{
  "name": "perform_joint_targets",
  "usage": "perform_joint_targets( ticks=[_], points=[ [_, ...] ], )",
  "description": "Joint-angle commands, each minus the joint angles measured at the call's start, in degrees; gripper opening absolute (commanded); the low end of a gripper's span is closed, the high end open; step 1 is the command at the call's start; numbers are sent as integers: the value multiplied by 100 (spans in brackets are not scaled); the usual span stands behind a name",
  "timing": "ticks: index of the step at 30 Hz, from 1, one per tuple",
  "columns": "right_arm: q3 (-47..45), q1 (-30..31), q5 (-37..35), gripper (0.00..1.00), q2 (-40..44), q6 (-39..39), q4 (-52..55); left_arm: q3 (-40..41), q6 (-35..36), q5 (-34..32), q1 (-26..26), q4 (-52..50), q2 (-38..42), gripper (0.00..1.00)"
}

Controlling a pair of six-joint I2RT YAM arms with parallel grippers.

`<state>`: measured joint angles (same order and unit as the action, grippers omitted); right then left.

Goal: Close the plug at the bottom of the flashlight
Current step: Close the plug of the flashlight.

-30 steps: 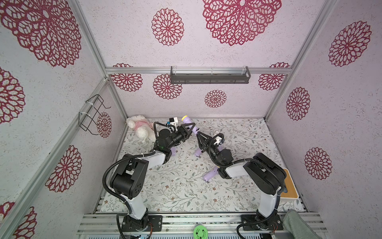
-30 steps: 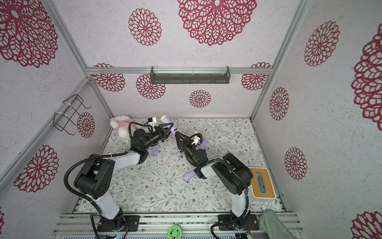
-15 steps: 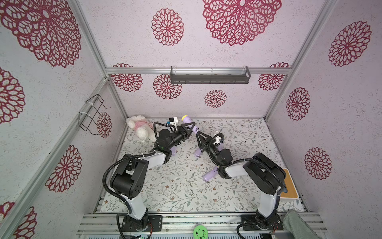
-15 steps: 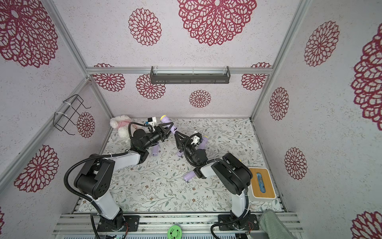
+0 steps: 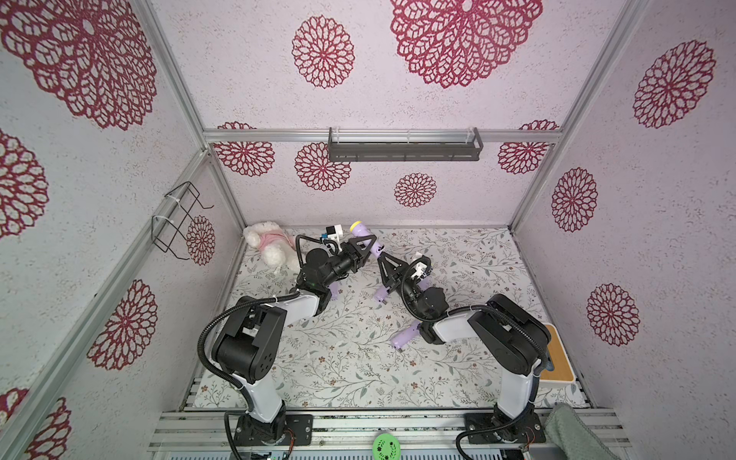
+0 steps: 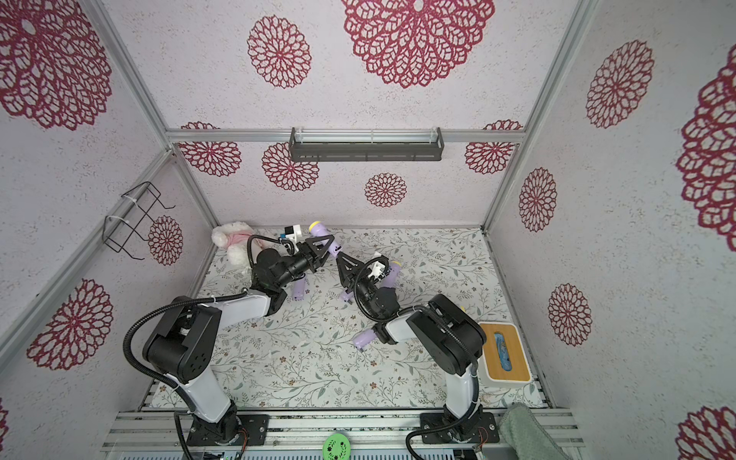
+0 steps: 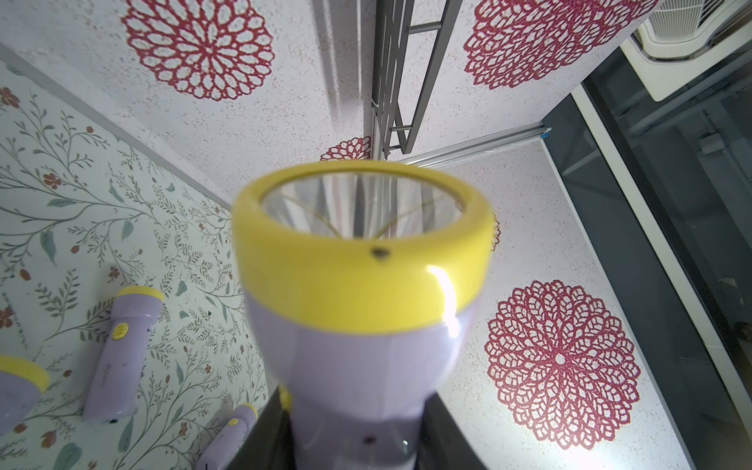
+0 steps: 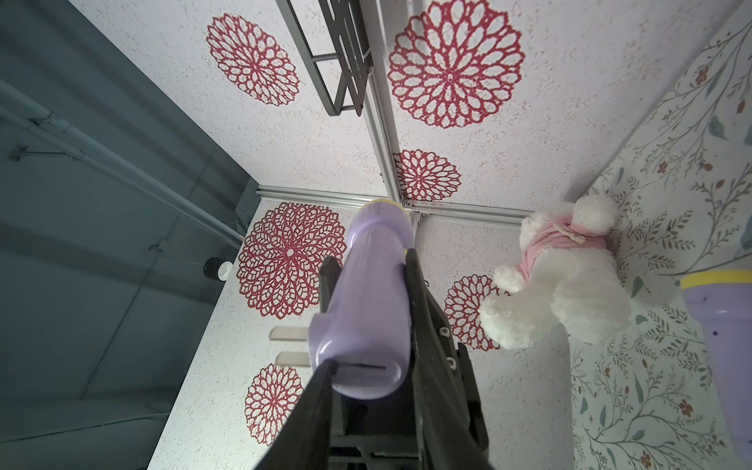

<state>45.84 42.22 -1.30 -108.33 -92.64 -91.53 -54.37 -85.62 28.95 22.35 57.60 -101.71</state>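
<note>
Two grippers meet above the back of the table (image 5: pixel 350 358). The left gripper (image 5: pixel 367 243) is clenched on the flashlight (image 5: pixel 359 230), holding it aloft. The right gripper (image 5: pixel 383 259), narrowly parted, has a fingertip (image 8: pixel 325 369) at the flashlight's base; whether it pinches anything cannot be told. The plug prongs (image 8: pixel 289 334) jut sideways, so closing looks unfinished, and the next move calls for pressing them flat.

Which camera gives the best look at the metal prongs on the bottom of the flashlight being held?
The right wrist view: the two prongs stick out sideways from the flashlight base, close up. Both top views show the flashlight small, prongs indistinct. The left wrist view shows only its yellow head.
</note>
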Motion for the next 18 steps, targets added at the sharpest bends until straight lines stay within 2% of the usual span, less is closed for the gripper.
perform_joint_targets(
  ticks=[1, 18],
  points=[
    [204, 41, -23, 34, 162, 205, -515, 41, -33, 603, 338, 199, -70, 0],
    [298, 32, 86, 30, 263, 473, -515, 0, -29, 704, 427, 260, -96, 0]
  ],
)
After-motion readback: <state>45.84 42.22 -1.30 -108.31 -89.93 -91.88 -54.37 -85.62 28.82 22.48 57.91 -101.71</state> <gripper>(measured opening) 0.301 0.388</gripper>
